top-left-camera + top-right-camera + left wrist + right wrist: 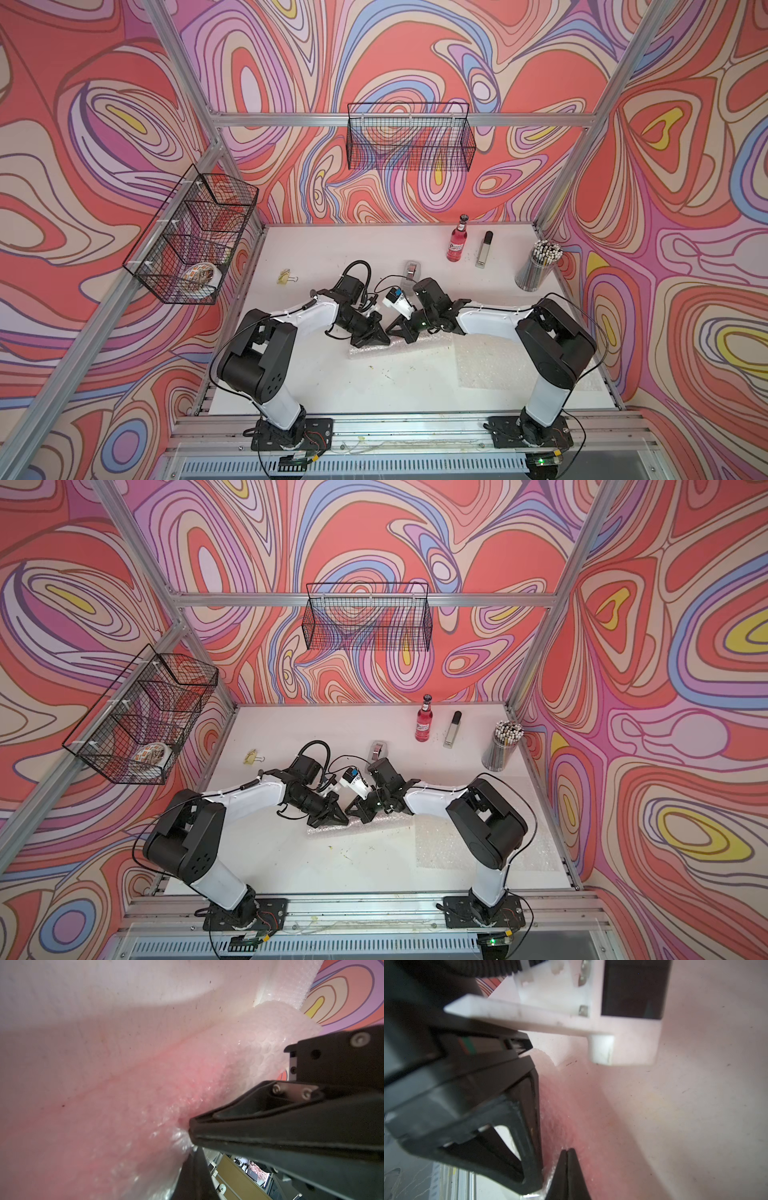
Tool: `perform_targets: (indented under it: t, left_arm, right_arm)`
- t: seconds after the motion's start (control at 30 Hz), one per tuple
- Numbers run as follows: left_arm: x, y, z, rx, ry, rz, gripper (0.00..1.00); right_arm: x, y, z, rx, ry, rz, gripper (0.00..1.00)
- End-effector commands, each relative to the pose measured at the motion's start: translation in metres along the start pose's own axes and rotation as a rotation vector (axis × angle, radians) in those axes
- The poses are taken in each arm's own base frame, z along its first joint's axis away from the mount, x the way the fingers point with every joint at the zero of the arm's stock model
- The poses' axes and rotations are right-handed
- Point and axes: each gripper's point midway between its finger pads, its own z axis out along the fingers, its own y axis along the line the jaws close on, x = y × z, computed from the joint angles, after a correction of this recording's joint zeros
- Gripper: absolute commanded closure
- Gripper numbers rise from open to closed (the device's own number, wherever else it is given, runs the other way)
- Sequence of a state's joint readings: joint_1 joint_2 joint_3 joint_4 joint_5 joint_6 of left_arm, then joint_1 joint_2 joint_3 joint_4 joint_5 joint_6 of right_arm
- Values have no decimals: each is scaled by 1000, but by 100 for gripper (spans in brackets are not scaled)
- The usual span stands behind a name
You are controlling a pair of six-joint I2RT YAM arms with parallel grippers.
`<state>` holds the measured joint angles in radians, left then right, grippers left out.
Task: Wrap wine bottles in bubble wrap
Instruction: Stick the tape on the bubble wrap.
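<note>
Before you get to the middle, note the spare bubble wrap sheet (494, 361) lying flat on the near side of the table (324, 386), close to your right arm (494, 322). Next out, mid-table, the bubble wrap roll (430, 341) lies on its side. In the left wrist view that roll (145, 1093) glows pink through the film, but the bottle shape is too blurred to make out. Your left arm (309, 313) and right arm meet over it, tips nearly touching. Your left jaws are closed, pinching bunched film at the tip. Your right jaws are closed flat together, tips against the wrap; can't tell if film is caught between them. Just past them sits a grey tape dispenser (411, 269), with a yellow binder clip (286, 277) further left. At the far edge a wine bottle (457, 243) stands upright and unwrapped. A silver-and-black bar (484, 249) lies just beside it, and a cup of pencils (538, 266) stands nearer the right side.
</note>
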<state>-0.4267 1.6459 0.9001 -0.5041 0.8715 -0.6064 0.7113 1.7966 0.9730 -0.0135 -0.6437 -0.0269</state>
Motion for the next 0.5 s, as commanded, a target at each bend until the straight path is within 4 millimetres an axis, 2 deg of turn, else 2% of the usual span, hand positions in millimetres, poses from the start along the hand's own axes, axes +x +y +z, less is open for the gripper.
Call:
perform_targets:
  t: [0.0,0.33,0.47]
  left_arm:
    - [0,38,11,-134,-7,-72,100]
    - [0,29,5,-132,-15,-66,100]
    - [-1,25,6,-121,-14,-66,94]
  right_arm:
    - [19,-4,6,7,67,13,97]
    - [39,-3,6,45,181,-43,98]
    - [42,-6,9,70,200,-66,97]
